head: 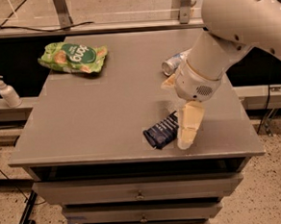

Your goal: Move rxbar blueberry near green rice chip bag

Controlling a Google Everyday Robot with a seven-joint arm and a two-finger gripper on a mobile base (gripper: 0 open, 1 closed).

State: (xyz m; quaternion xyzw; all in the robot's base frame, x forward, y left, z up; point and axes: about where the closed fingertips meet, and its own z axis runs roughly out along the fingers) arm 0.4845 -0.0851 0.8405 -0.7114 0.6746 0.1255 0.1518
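Observation:
The rxbar blueberry is a dark navy wrapper lying flat near the front edge of the grey table, right of centre. The green rice chip bag lies at the table's far left corner, well apart from the bar. My gripper hangs from the big white arm and points down just to the right of the bar, its tip at the bar's right end. It hides that end of the bar.
A silver can lies on its side at the back right, partly behind the arm. A white pump bottle stands on a ledge left of the table. Drawers sit under the tabletop.

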